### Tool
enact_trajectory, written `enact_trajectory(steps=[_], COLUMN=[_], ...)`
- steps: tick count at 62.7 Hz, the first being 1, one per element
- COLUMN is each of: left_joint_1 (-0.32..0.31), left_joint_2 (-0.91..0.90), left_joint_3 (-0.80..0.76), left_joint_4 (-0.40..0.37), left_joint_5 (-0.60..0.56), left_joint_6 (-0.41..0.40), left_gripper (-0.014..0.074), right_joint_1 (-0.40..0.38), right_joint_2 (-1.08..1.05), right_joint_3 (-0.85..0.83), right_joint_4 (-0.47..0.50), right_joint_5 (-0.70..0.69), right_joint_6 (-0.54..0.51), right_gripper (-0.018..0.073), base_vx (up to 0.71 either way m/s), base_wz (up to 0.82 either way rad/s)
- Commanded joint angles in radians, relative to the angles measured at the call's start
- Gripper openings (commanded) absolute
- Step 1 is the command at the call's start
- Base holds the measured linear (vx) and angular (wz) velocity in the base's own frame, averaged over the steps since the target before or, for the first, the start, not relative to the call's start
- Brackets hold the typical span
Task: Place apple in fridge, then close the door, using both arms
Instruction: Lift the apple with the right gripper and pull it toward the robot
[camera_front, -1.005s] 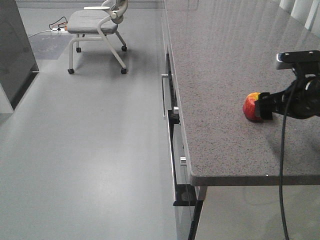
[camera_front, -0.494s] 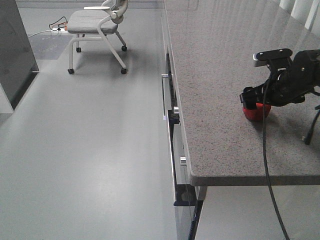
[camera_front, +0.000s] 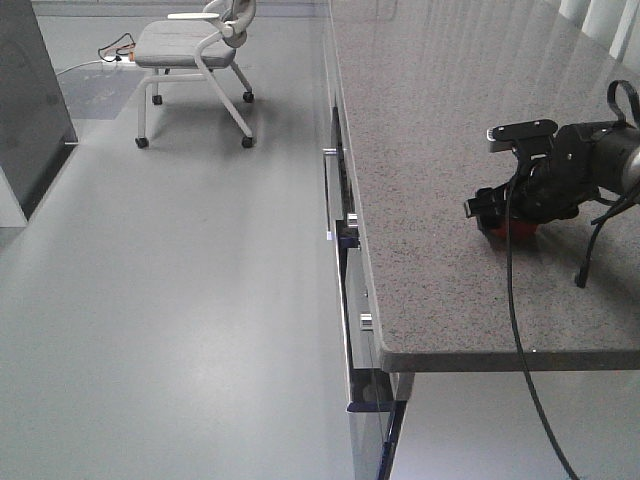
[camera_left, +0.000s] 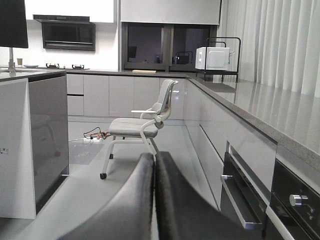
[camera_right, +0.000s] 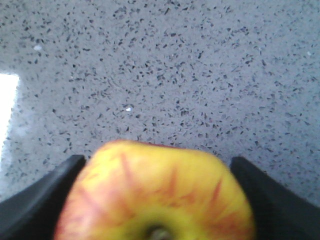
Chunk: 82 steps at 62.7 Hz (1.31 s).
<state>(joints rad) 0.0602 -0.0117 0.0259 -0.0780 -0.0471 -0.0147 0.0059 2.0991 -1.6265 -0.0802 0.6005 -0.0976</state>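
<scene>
The apple (camera_right: 160, 180), red-streaked yellow with its stem dimple facing the camera, rests on the speckled grey counter (camera_front: 430, 150). From the front view only a red sliver of the apple (camera_front: 517, 232) shows under the black right gripper (camera_front: 500, 215). My right gripper (camera_right: 155, 200) reaches down over it, jaws spread with one black finger close on either side. The left gripper (camera_left: 154, 165) is shut with nothing in it, fingers pressed together, pointing down the kitchen aisle. The fridge and its door are out of view.
The counter edge with drawers and oven knobs (camera_front: 350, 220) runs down the middle. A wheeled chair (camera_front: 195, 50) stands on the floor at the back, cables beside it. A dark grey cabinet (camera_front: 30, 100) is at far left. A microwave (camera_left: 212, 57) sits on a rack.
The right arm swung left from beside the apple to over it, and now covers most of it. The apple has stayed in place on the counter.
</scene>
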Motion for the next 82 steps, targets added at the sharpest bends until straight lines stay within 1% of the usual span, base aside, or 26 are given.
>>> enact_trajectory(steps=[1,5,11,19,29,33,38,48,56,67,75,82], left_joint_1=[-0.001,-0.001,-0.001,-0.001,-0.001,-0.001,-0.001,-0.001,-0.001,-0.001,-0.001,-0.001], left_joint_2=[-0.015,-0.015,-0.015,-0.015,-0.015,-0.015,-0.015,-0.015,-0.015,-0.015,-0.015,-0.015], left_joint_3=[0.021,0.021,0.021,0.021,0.021,0.021,0.021,0.021,0.021,0.021,0.021,0.021], left_joint_4=[-0.004,-0.004,-0.004,-0.004,-0.004,-0.004,-0.004,-0.004,-0.004,-0.004,-0.004,-0.004], left_joint_5=[-0.076,-0.076,-0.076,-0.076,-0.076,-0.076,-0.076,-0.076,-0.076,-0.076,-0.076,-0.076], left_joint_6=[-0.01,-0.01,-0.01,-0.01,-0.01,-0.01,-0.01,-0.01,-0.01,-0.01,-0.01,-0.01], left_gripper=[-0.0006,-0.0006,-0.0006,-0.0006,-0.0006,-0.0006,-0.0006,-0.0006,-0.0006,-0.0006,-0.0006,-0.0006], right_joint_1=[-0.005,-0.005,-0.005,-0.004,-0.002,-0.002,-0.002,-0.002,-0.002,-0.002,-0.002,-0.002], right_joint_2=[-0.064,-0.074,-0.103,-0.171,-0.309,-0.373,-0.46,-0.641,-0.781,-0.964,-1.069,-1.146], right_joint_3=[-0.034,-0.034,-0.033,-0.012,0.146,0.225,0.307,0.478,0.593,0.693,0.724,0.728], right_joint_4=[-0.006,-0.004,0.004,0.067,0.155,0.182,0.201,0.205,0.243,0.318,0.395,0.487], right_joint_5=[-0.059,-0.058,-0.046,-0.048,-0.147,-0.159,-0.163,-0.196,-0.202,-0.153,-0.09,-0.028], right_joint_6=[0.022,0.025,0.024,0.012,-0.04,-0.069,-0.095,-0.111,-0.151,-0.206,-0.295,-0.382], right_gripper=[0.0445,0.0412,0.0409,0.0413,0.0413,0.0413,0.0413,0.0413,0.0413,0.0413,0.0413,0.0413], base_vx=[0.0,0.0,0.0,0.0,0.0,0.0,0.0,0.0,0.0,0.0,0.0,0.0], base_wz=[0.0,0.0,0.0,0.0,0.0,0.0,0.0,0.0,0.0,0.0,0.0,0.0])
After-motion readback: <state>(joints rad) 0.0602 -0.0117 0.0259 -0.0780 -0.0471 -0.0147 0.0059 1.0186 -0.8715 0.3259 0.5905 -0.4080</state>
